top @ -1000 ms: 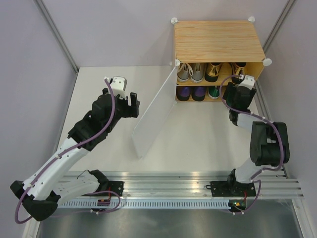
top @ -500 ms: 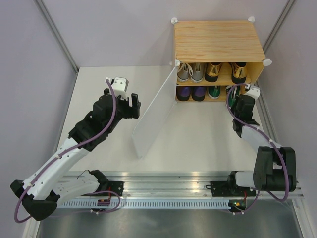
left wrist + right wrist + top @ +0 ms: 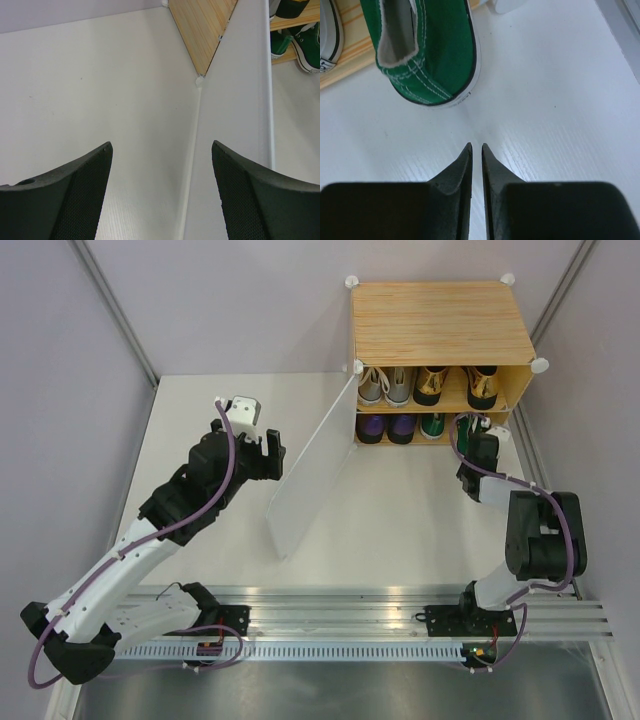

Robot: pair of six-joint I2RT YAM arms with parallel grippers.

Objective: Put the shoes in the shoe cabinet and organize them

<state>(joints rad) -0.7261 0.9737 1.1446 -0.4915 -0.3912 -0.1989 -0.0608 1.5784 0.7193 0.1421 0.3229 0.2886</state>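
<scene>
The shoes (image 3: 420, 386) filled both shelves of the cabinet (image 3: 440, 325), one green sneaker (image 3: 427, 50) jutting out by the closed, empty right gripper (image 3: 476, 150), while the left gripper (image 3: 161, 146) gaped empty beside the open door (image 3: 310, 470).

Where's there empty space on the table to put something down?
The table in front of the cabinet is bare, between the open white door and the right gripper. More room at the far left corner, behind the left gripper. Crowded: inside the cabinet, full of shoes.
</scene>
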